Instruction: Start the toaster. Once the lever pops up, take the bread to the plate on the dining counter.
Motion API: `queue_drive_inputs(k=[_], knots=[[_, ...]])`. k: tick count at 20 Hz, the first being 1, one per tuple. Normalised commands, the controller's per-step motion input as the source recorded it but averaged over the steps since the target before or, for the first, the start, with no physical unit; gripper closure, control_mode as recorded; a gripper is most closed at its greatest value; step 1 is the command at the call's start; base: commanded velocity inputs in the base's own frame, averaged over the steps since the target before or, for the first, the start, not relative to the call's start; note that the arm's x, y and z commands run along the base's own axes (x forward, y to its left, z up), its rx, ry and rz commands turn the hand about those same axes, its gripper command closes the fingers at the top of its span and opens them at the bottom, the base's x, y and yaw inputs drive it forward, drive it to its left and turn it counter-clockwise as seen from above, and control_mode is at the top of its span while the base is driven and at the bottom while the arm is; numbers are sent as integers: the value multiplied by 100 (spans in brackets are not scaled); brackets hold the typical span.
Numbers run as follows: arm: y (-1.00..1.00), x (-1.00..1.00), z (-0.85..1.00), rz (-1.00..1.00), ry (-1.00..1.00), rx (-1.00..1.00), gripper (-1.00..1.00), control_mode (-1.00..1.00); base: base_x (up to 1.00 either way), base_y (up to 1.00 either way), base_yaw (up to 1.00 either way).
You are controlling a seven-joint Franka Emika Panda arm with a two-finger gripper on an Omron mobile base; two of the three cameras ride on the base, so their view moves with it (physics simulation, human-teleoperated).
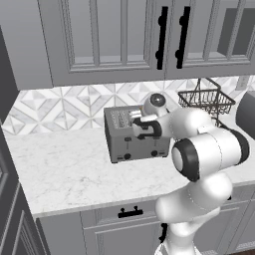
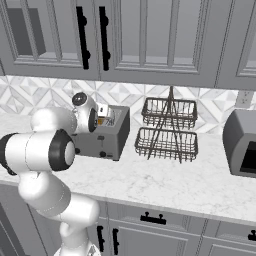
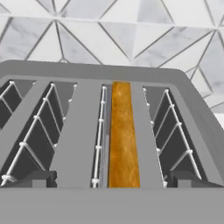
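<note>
End effector (image 3: 112,181) hovers over the toaster (image 3: 109,131), fingers spread wide apart, with the bread (image 3: 124,135) standing in a middle slot.

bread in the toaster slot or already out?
In. The golden orange-tan bread slice stands on edge inside one slot of the boxy grey metal toaster, between the wire guides, with the open gripper hovering above it.

Golden bread (image 3: 124,135) stands edge-up — inside grey toaster (image 1: 130,137).
</note>
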Motion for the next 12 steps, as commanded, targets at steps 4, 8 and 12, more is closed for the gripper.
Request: queue_drive_inputs(k=[4, 8, 12], knots=[[0, 16, -7, 0, 0, 0, -100, -100, 0, 0, 0], [-2, 13, -4, 0, 0, 0, 100, -100, 0, 0, 0], [-15, 9, 0, 0, 0, 0, 100, -100, 0, 0, 0]])
